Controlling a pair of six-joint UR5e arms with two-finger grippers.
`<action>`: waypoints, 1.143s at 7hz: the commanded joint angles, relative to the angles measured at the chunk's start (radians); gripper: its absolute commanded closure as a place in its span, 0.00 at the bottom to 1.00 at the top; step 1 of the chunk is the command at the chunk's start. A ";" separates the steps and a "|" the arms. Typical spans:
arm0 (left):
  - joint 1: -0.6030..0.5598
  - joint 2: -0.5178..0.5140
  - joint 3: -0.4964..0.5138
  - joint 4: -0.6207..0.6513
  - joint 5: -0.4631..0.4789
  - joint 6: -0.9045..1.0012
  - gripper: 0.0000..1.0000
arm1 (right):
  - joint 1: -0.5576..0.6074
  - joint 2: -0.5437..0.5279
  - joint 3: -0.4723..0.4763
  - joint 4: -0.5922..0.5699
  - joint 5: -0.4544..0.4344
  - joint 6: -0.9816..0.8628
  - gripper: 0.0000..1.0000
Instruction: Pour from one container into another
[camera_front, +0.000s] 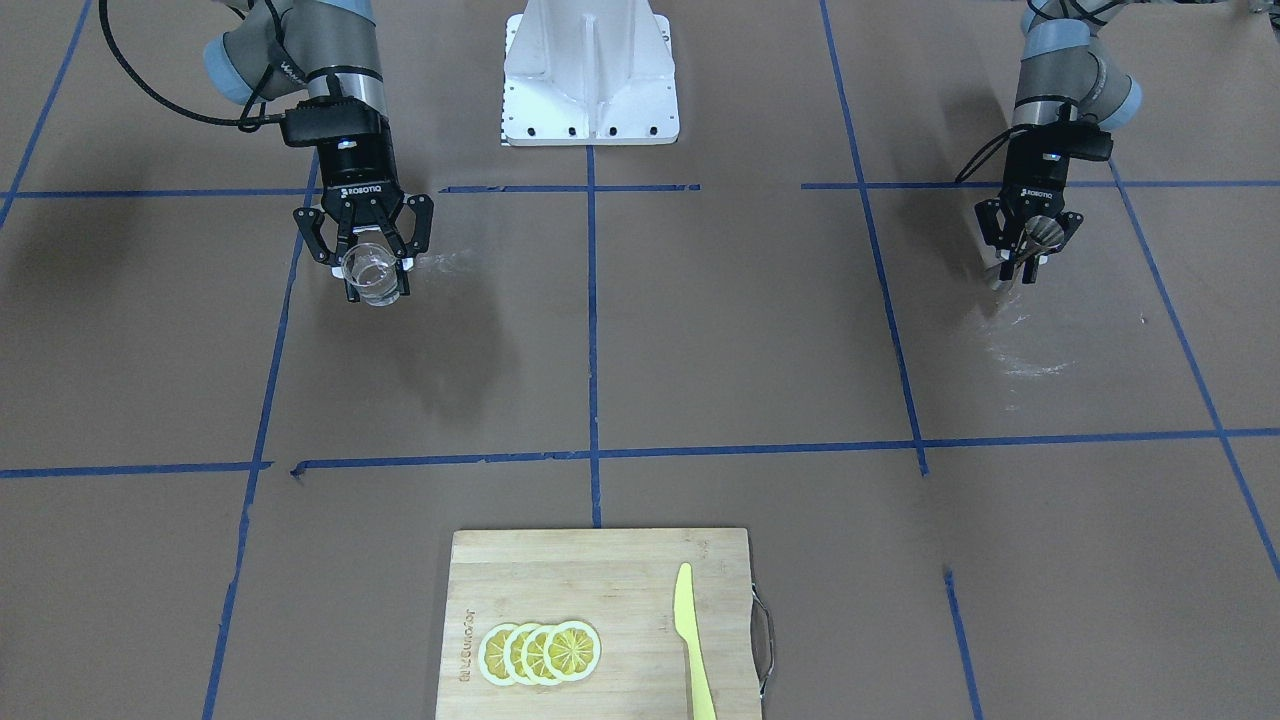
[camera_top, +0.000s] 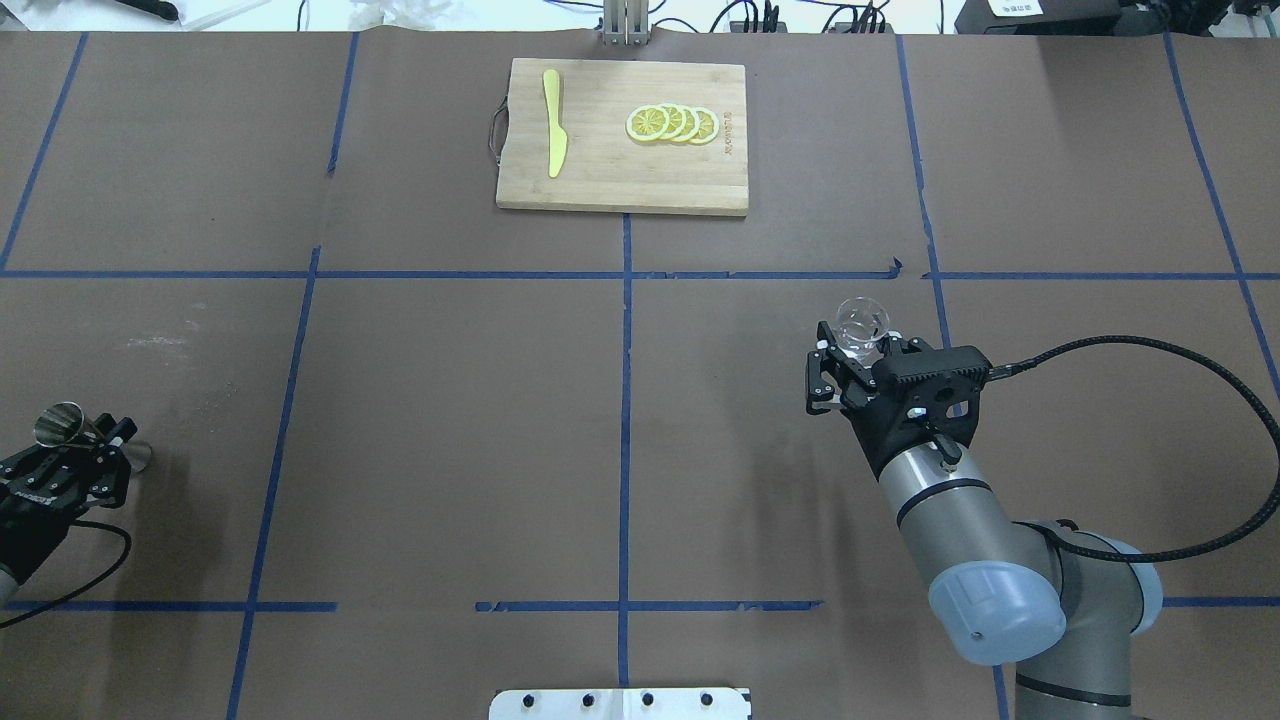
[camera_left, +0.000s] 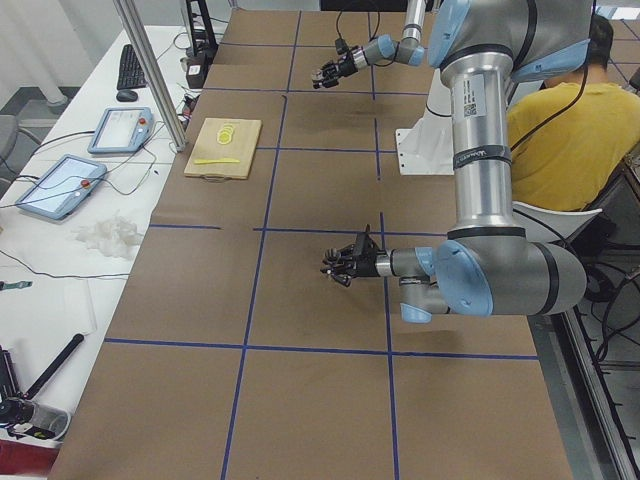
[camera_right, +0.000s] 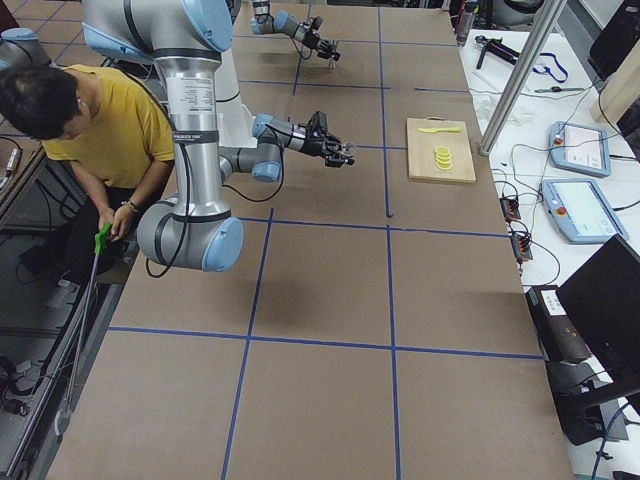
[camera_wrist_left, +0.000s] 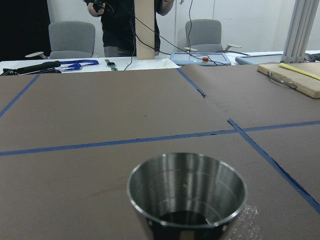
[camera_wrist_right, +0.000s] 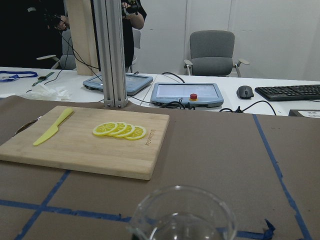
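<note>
The table (camera_top: 450, 400) is covered in brown paper and divided by blue tape lines. The right arm (camera_top: 940, 500) reaches out over the robot's right half of it. The left arm (camera_front: 1050, 80) reaches out to the table's left end.

A wooden cutting board (camera_top: 600, 185) lies at the middle of the far edge, on the operators' side, with its metal handle turned towards the robot's left.

The right gripper (camera_top: 858, 345) has its jaws partly closed, with one finger on each side of the clear glass (camera_top: 862, 320). The glass sits between the fingertips with its mouth upward. It is about midway between the robot's edge and the far edge, and its shadow falls well apart from it, so it appears lifted off the surface.

The left gripper (camera_front: 1028, 252) is near the table's left edge. Its jaws are still narrow but opening around the steel jigger (camera_top: 58, 422) at the waist. The upper cone stands open above the fingers and the lower cone pokes out below them. I cannot tell whether its foot touches the table.

On the board, a yellow knife (camera_top: 553, 135) lies at the handle end. Four overlapping lemon slices (camera_top: 672, 123) lie in a row towards the other end, apart from the knife.
</note>
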 joint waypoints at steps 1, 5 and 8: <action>0.002 0.000 0.000 0.001 0.000 0.000 0.26 | 0.000 0.000 0.003 0.000 0.000 -0.004 1.00; 0.019 0.002 0.000 -0.006 0.002 0.000 0.01 | 0.000 0.000 0.006 0.000 0.000 -0.004 1.00; 0.054 0.012 -0.001 -0.020 0.021 -0.002 0.01 | 0.002 0.020 0.007 0.000 -0.005 -0.004 1.00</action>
